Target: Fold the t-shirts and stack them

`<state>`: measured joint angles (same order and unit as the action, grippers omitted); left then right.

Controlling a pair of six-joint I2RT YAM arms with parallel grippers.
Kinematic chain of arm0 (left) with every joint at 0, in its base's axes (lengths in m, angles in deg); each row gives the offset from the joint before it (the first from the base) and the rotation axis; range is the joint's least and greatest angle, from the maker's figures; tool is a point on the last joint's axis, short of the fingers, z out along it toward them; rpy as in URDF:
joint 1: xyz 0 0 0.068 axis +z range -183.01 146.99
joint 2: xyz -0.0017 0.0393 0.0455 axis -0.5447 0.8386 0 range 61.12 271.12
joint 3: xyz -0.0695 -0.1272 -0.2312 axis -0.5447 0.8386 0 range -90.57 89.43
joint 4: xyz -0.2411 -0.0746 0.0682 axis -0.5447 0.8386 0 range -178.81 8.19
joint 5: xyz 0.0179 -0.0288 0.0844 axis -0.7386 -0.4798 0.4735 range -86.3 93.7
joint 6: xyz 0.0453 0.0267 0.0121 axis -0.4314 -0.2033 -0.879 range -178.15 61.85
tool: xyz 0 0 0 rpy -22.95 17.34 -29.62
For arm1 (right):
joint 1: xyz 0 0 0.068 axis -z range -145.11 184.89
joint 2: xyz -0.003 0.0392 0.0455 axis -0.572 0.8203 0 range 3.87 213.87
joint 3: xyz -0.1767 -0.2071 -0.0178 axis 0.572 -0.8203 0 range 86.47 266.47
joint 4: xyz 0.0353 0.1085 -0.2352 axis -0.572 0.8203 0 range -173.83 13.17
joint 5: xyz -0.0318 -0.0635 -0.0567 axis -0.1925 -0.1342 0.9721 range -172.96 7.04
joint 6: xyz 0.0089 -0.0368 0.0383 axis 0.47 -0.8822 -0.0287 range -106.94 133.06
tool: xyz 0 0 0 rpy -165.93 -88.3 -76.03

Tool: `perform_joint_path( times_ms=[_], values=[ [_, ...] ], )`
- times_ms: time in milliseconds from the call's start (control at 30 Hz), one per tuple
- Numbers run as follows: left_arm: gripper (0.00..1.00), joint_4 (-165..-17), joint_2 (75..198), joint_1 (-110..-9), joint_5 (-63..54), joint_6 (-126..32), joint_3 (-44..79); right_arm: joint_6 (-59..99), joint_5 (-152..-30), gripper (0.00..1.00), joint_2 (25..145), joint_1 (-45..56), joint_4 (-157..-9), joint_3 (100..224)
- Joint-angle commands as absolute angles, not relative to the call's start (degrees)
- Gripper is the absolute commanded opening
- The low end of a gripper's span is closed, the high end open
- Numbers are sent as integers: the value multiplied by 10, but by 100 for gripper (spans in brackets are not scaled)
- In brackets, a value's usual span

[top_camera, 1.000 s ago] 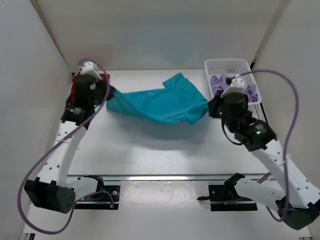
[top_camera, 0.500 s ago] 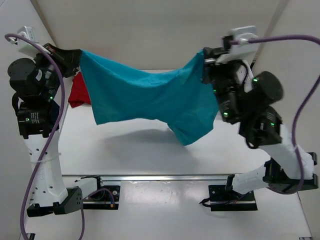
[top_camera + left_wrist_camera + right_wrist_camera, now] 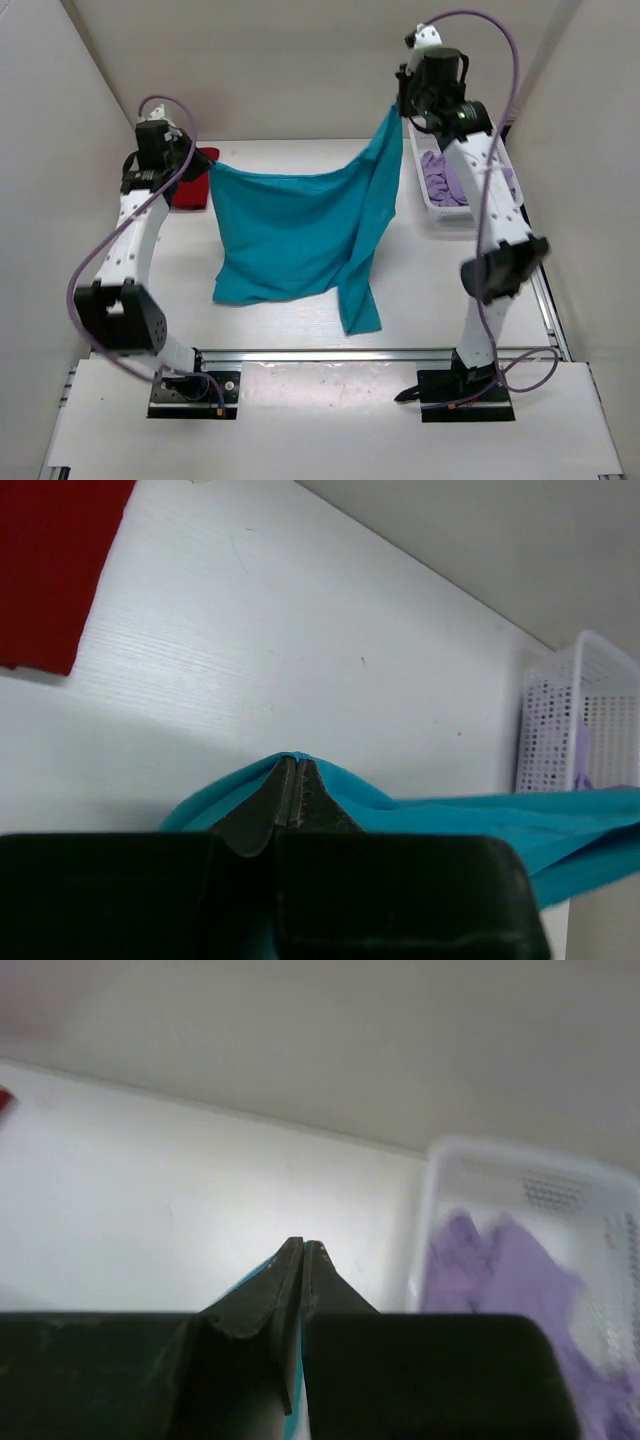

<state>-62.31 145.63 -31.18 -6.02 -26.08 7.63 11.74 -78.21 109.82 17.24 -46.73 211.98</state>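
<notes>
A teal-blue t-shirt [image 3: 300,230] hangs spread between both arms above the table, its lower edge and one sleeve drooping toward the near side. My left gripper [image 3: 203,168] is shut on its left corner; teal cloth [image 3: 420,815] wraps the pinched jaws [image 3: 291,770]. My right gripper [image 3: 398,106], raised high at the back, is shut on the right corner, a strip of teal [image 3: 296,1415] showing between the jaws [image 3: 304,1250]. The red t-shirt [image 3: 187,187] lies folded at the far left, also seen as red cloth [image 3: 50,560]. The lavender t-shirt [image 3: 440,175] sits in the basket, also as lavender cloth [image 3: 500,1270].
A white mesh basket [image 3: 470,130] stands at the back right against the wall; its wall [image 3: 575,720] shows in the left wrist view and its rim [image 3: 425,1210] in the right wrist view. White walls enclose the table on three sides. A metal rail [image 3: 320,352] runs along the near edge.
My right arm has swung toward the far side. The shirt, earlier stretched high, now hangs lower with its hem near the table. Both grips stayed shut.
</notes>
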Motion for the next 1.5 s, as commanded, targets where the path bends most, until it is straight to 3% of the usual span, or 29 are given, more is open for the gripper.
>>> perform_joint_path(
  times_ms=[0, 200, 367, 567, 667, 867, 1067, 1233, 1467],
  values=[
    [0, -656, 1513, -322, -51, -254, -11, 166, -928, 0, 1185, 221, -471, 2311],
    [0, -649, 1582, -305, -82, -219, -228, 215, -973, 0, 1156, 282, -627, 2337],
    [0, -686, 1570, -270, -82, -201, -281, 194, -993, 0, 1096, 286, -680, 2312],
    [0, -732, 1502, -245, -83, -197, -154, 157, -971, 0, 1037, 262, -650, 2216],
    [0, -761, 1441, -246, -55, -216, -16, 137, -932, 0, 958, 241, -627, 2088],
    [0, -837, 1276, -245, -16, -243, 296, 181, -918, 0, 731, 214, -754, 1558],
    [0, -867, 1202, -239, 1, -228, 553, 301, -880, 0, 566, 191, -754, 1262],
    [0, -858, 1161, -240, -24, -211, 671, 385, -890, 0, 483, 204, -648, 1164],
    [0, -756, 1066, -236, -25, -256, 699, 492, -863, 1, 351, 104, -510, 1121]
  ],
)
